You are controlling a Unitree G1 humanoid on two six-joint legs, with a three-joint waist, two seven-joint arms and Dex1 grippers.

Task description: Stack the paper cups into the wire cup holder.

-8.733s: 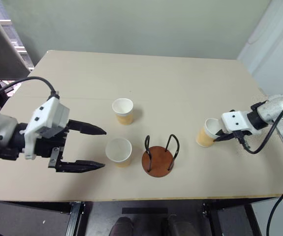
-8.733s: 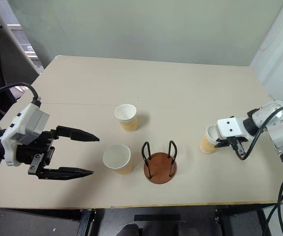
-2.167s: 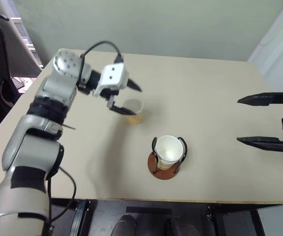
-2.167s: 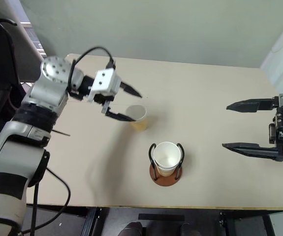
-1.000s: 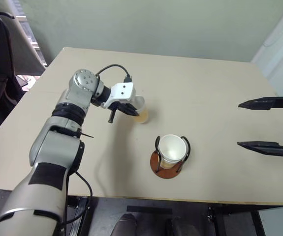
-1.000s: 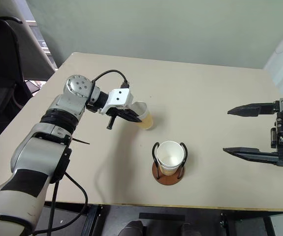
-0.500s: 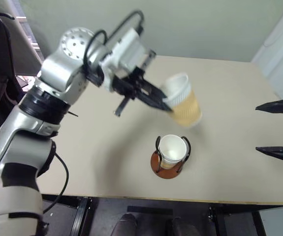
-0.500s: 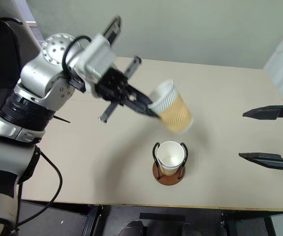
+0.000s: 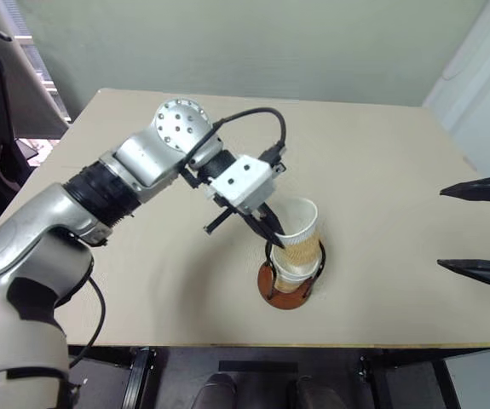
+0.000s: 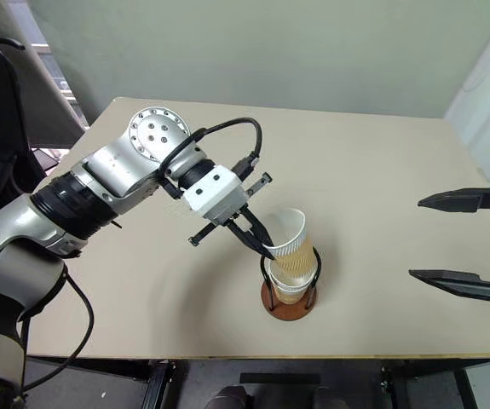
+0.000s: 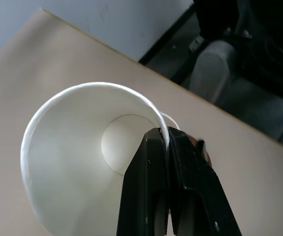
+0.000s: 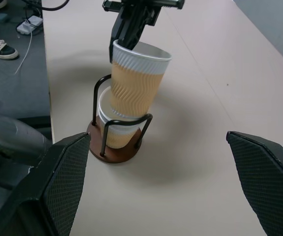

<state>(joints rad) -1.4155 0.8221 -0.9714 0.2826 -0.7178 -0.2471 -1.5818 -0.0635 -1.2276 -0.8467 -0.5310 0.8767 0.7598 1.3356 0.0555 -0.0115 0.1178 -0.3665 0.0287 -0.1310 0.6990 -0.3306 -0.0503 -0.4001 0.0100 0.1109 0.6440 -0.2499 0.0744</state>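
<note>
The left gripper (image 10: 266, 244) pinches the rim of the last paper cup (image 10: 291, 247), tilted and half inside the cups in the wire cup holder (image 10: 289, 300), near the surface's front edge. Next it likely needs straightening, pushing down, then letting go. The right gripper (image 10: 464, 241) waits wide open and empty.

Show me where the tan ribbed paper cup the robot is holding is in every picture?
Left eye view: tan ribbed paper cup, centre, above the wire cup holder.
Right eye view: centre.
Left wrist view: its white inside, pinched at the rim.
Right wrist view: upper middle.
Shared landmark: the holder.
</note>
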